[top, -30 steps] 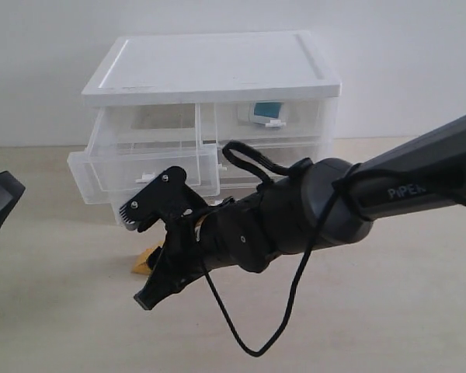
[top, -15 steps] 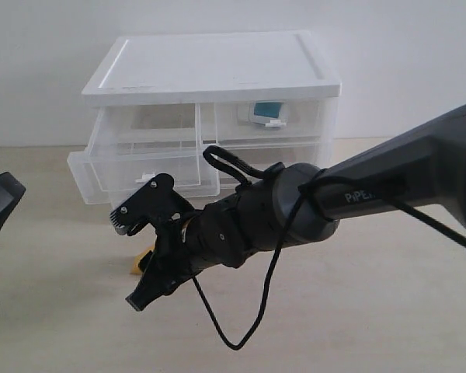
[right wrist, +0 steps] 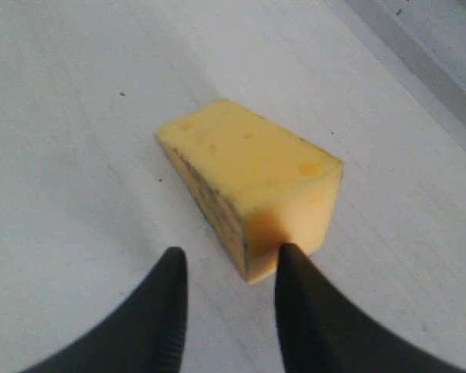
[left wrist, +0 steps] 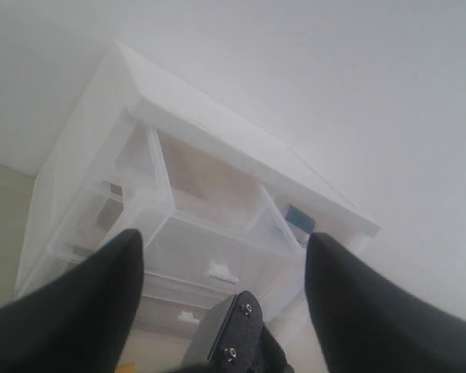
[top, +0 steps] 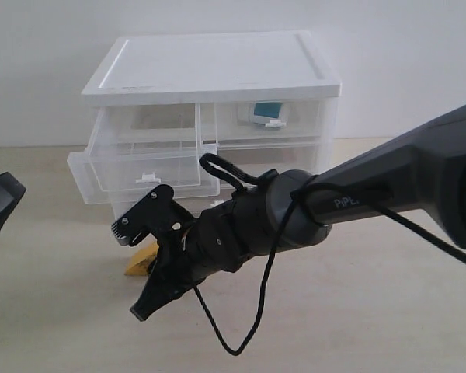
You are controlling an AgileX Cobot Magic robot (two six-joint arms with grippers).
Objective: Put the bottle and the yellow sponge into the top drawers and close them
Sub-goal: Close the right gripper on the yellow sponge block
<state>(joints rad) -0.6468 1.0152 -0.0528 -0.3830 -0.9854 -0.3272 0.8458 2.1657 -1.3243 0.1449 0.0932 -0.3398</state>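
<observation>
In the exterior view, your right gripper [top: 133,272] hangs over the yellow sponge [top: 142,259] on the worktop [top: 62,311], fingers spread. The bottle [top: 266,111] lies in the shut right one of the top drawers [top: 144,167]; the left one is open. In the left wrist view, your left gripper [left wrist: 225,295] has its fingers spread. In the right wrist view, the sponge lies just ahead of the parted fingers.

Bright, diffuse, even light; faint soft shadows; left wrist view washed-out, left claw [left wrist: 224,249] blurred

Translucent plastic cabinet [top: 210,66] with white top panel stands at the desk's far edge, against a white wall [top: 404,47]. Full-width drawer [top: 295,158] occupies its lower section. Desk [top: 388,311] surface: pale wood grain.
</observation>
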